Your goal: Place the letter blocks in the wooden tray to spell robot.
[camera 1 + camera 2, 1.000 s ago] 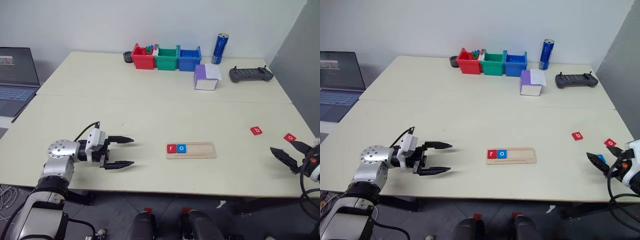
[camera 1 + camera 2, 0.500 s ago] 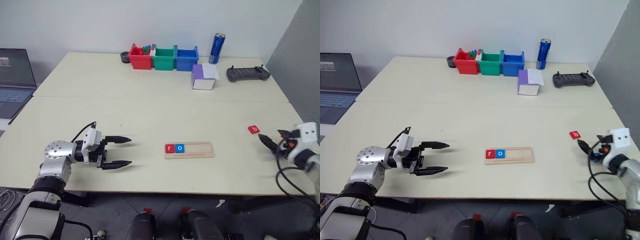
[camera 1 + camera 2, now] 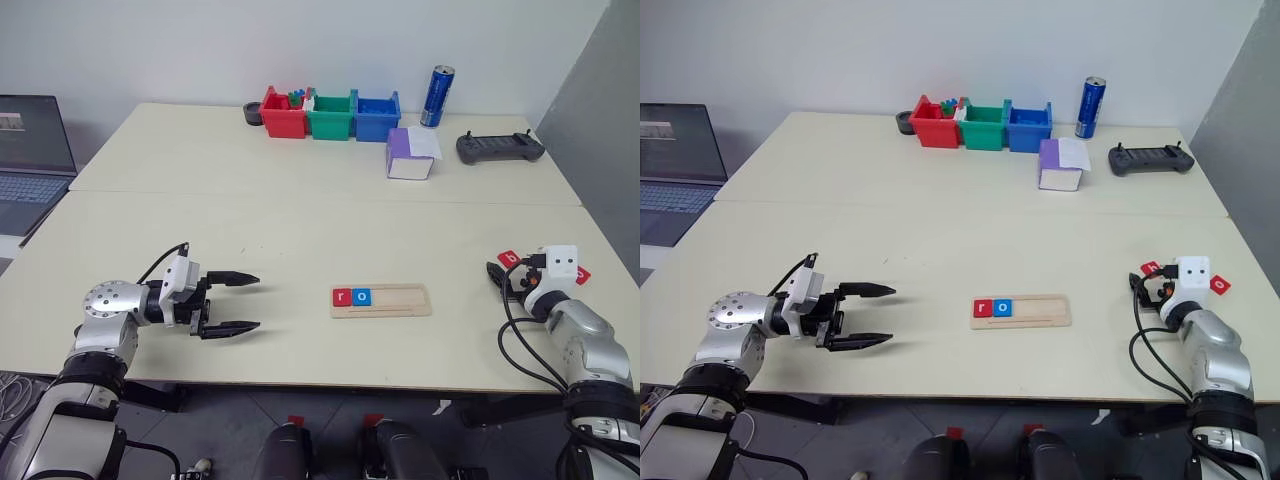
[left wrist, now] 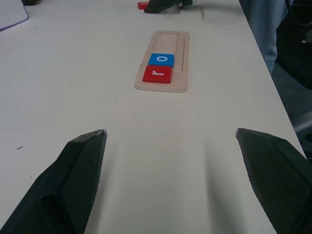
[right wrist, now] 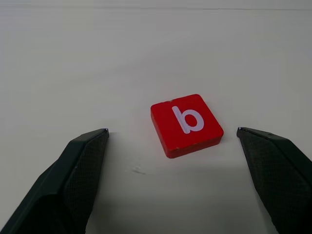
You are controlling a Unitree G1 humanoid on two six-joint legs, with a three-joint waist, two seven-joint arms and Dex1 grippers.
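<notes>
Right claw (image 5: pixel 171 134) is sitting wide open, gripping nothing; red b block (image 5: pixel 186 125) is lying flat on the bench (image 3: pixel 300 230) just ahead, between the fingers, untouched. Left claw (image 3: pixel 232 302) is also gaping empty, pointing at the wooden tray (image 3: pixel 381 300) holding r, o, well apart.

I see red, green and blue bins (image 3: pixel 330 114) at the far edge, blue can (image 3: pixel 438 96), purple-and-white box (image 3: pixel 411 155), black controller (image 3: pixel 500 148), laptop (image 3: pixel 35 150)

Pale wooden tray (image 4: pixel 163 61) – matt, smooth; red b block (image 5: pixel 186 125) looks faintly glossy, perhaps plastic.
</notes>
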